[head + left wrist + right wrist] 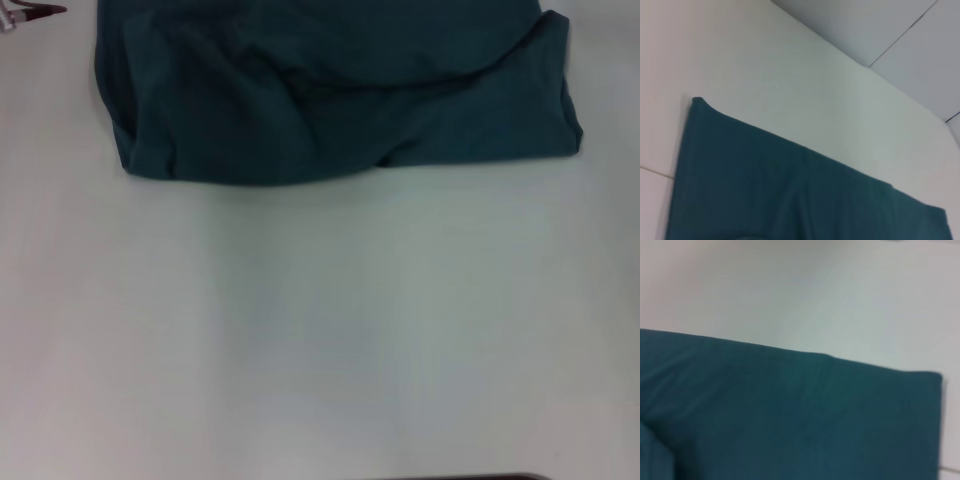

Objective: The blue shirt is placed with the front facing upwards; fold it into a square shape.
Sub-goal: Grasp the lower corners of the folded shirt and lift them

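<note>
The blue shirt [330, 95] lies as a folded, creased dark teal bundle at the far side of the white table, running off the top of the head view. Its plain fabric shows; no letters are visible. The left wrist view looks over one corner and a straight edge of the shirt [790, 195]. Another straight edge and corner of the shirt [790, 415] fill the right wrist view. Neither gripper appears in any view.
The white table [320, 330] stretches from the shirt toward the near edge. A small dark object [30, 14] sits at the far left corner of the head view. A grey tiled floor [900, 35] lies beyond the table edge in the left wrist view.
</note>
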